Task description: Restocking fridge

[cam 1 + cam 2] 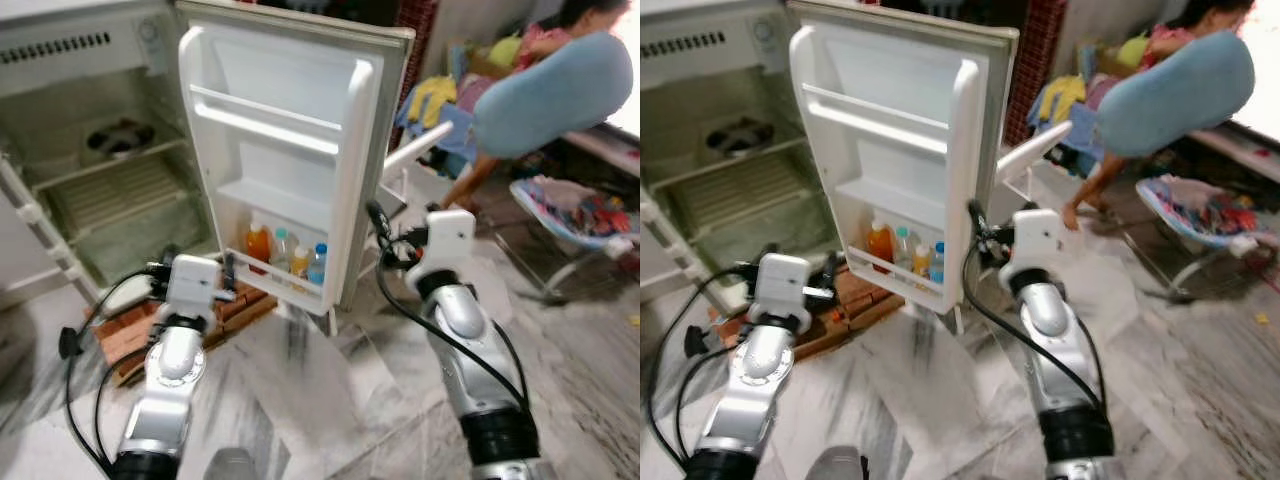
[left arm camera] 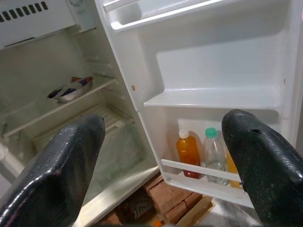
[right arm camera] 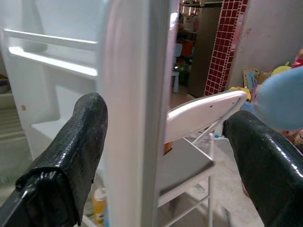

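Note:
The white fridge stands open, its door (image 1: 290, 150) swung out toward me. The door's bottom shelf holds several bottles, among them an orange one (image 2: 188, 152) and a clear one with a green cap (image 2: 214, 151). Inside the fridge, a round bowl sits on a clear shelf. My left gripper (image 2: 163, 125) hangs low in front of the fridge, open, with nothing between its fingers. My right gripper (image 3: 163, 113) is open at the door's outer edge (image 3: 135, 118), one finger on each side of it; I cannot tell whether it touches the door.
The fridge rests on red bricks and wood (image 1: 135, 335) on a marble floor. Behind the door stands a white folding chair (image 1: 415, 150). At the back right, a person bends beside a blue seat (image 1: 550, 90), a baby bouncer (image 1: 580, 210) and scattered clothes.

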Controlling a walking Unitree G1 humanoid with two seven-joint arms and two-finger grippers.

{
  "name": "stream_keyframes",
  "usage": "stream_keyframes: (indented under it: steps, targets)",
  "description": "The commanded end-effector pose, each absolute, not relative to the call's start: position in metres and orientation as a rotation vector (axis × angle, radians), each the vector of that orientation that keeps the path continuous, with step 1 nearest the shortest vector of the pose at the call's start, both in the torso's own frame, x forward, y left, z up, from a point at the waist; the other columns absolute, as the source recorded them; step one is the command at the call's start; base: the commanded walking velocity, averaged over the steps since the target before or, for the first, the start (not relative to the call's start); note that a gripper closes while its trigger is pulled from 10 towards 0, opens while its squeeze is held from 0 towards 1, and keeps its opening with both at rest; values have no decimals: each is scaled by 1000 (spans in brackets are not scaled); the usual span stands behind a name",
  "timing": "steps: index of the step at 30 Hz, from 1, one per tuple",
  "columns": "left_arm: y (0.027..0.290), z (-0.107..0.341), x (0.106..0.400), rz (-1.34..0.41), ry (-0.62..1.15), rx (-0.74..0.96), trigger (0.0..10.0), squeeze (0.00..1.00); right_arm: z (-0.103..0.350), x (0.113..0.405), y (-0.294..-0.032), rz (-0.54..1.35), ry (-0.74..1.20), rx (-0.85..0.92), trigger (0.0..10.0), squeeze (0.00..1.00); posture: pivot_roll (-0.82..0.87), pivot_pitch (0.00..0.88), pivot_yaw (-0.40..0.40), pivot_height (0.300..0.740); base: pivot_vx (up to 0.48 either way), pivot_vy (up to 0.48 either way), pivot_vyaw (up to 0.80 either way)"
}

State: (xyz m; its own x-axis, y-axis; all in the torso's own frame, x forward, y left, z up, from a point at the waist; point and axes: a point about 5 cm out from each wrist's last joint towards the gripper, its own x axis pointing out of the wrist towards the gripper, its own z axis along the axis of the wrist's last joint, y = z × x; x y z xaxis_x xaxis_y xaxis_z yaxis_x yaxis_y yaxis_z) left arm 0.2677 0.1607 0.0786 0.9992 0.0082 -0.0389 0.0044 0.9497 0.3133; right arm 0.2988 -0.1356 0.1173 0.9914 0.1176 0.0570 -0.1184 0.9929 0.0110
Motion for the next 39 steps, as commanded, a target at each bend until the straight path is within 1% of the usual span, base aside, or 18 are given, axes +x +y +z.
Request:
stream_keyframes:
  steps: [1,4,9,21,26,33,39]
  targets:
    - [166,84,270,16,26,337,10000,0,121,301,-130,136,-66,28,10000,0,92,0,-55,740,337,-337,0]
    - [166,83,270,15,26,336,10000,0,122,302,-129,136,-66,29,10000,0,91,0,-54,740,350,-325,0]
    - [165,83,270,14,27,338,10000,0,123,303,-129,163,-76,15,10000,0,90,0,-55,740,458,0,0]
    - [164,84,269,26,10,328,10000,0,122,302,-124,204,-77,26,10000,0,92,0,-57,740,458,0,763]
    - [164,84,267,39,11,335,10000,0,121,298,-120,259,-78,24,10000,0,92,0,-58,740,0,0,788]
    - [163,83,265,24,25,348,10000,0,121,300,-120,264,-78,24,10000,0,96,0,-59,740,0,0,783]
    - [162,83,263,16,26,339,10000,0,120,301,-121,263,-70,26,10000,0,98,0,-60,740,0,-62,0]
